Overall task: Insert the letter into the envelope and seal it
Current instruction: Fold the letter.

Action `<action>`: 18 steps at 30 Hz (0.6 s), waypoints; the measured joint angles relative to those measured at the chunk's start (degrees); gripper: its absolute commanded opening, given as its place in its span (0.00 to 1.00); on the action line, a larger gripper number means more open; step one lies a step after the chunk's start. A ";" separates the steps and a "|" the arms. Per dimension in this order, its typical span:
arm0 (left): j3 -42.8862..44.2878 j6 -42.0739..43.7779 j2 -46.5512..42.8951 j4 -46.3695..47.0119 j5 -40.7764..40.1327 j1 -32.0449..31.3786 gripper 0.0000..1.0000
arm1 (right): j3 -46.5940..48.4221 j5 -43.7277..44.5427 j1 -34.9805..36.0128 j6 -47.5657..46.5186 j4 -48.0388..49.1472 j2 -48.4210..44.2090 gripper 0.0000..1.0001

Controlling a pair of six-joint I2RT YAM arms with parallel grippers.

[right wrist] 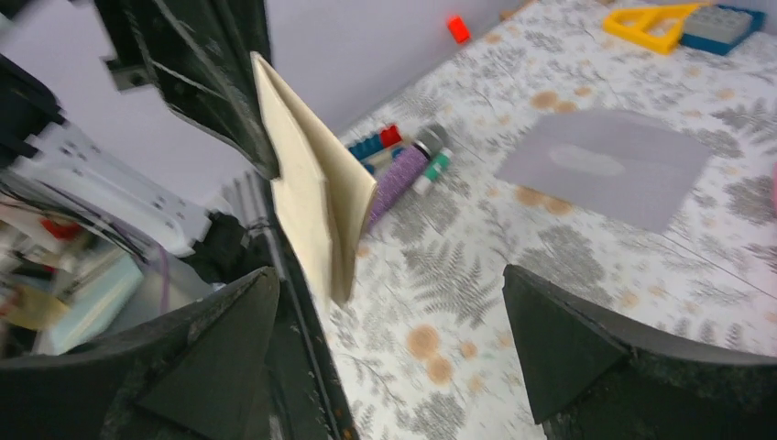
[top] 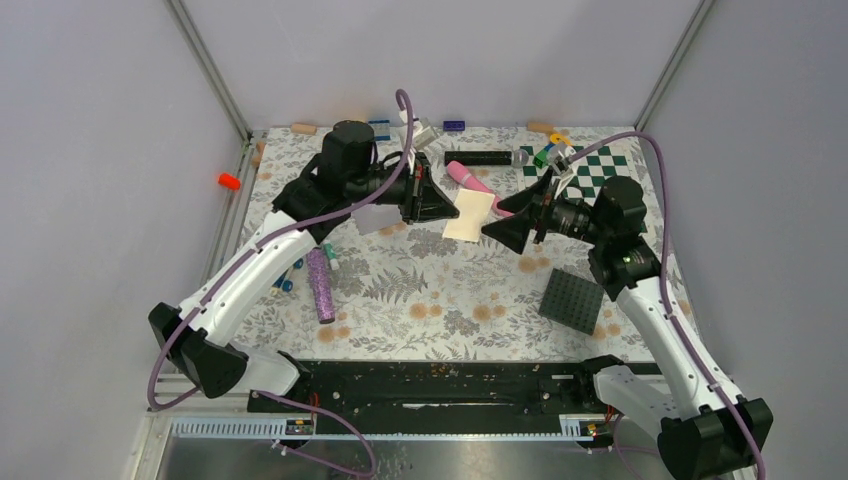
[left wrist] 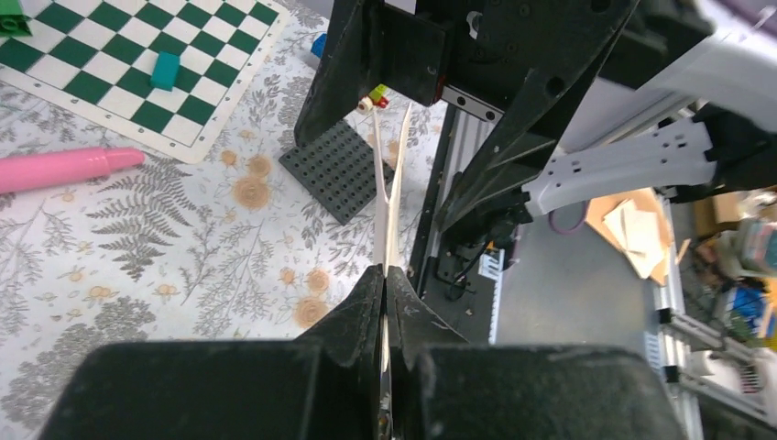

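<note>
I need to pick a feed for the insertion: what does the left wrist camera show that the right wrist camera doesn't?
Only the left wrist: the checkerboard and the dark studded plate. Only the right wrist: the envelope lying flat, and the purple cylinder. Both: the folded letter pinched in the shut left gripper, with the open right gripper facing it.

Top camera looked down from high above the letter point(top: 469, 215), whole worktop point(top: 420, 290) visible, left wrist camera sat close at the letter's edge, looking along it, right wrist camera close, faced its broad side, all three shared the letter.
</note>
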 measured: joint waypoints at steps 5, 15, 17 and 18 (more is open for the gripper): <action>-5.01 -9.99 -0.09 8.66 3.56 1.70 0.00 | -4.87 -3.02 -0.11 15.96 17.49 1.07 1.00; -7.72 -19.23 -0.07 17.53 7.58 2.25 0.00 | -8.22 -7.58 -0.20 33.83 40.44 6.25 0.89; -7.87 -20.04 -0.04 18.67 7.87 2.29 0.00 | -8.66 -7.93 -0.20 34.82 41.77 6.54 0.80; -8.02 -20.33 -0.04 19.19 7.93 2.34 0.00 | -8.79 -8.11 -0.20 35.12 42.12 6.62 0.73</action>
